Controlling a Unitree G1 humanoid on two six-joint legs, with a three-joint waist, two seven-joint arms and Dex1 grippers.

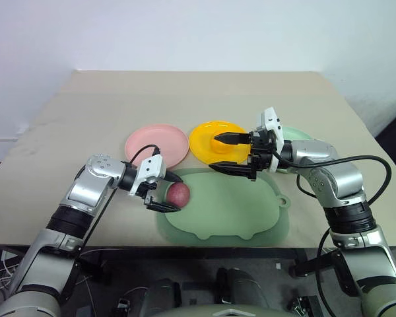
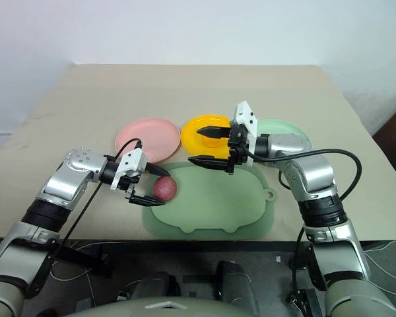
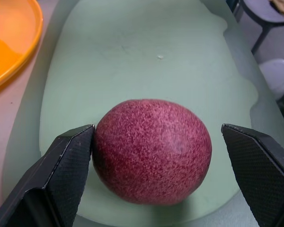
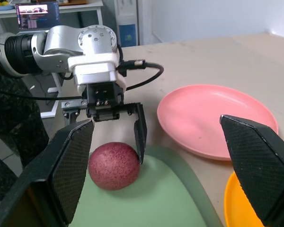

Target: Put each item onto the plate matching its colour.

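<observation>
A dark purplish-red fruit lies on the left end of the sage-green mat. My left gripper is open and straddles the fruit. In the left wrist view one finger touches the fruit, and a gap remains at the other finger. My right gripper is open and holds nothing. It hovers over the near edge of the yellow plate. The pink plate sits to the left of the yellow one. The pale mint green plate lies to its right, partly behind my right arm.
The three plates stand in a row behind the mat, near the middle of a beige table. A white wall rises behind the table's far edge. The mat reaches close to the table's front edge.
</observation>
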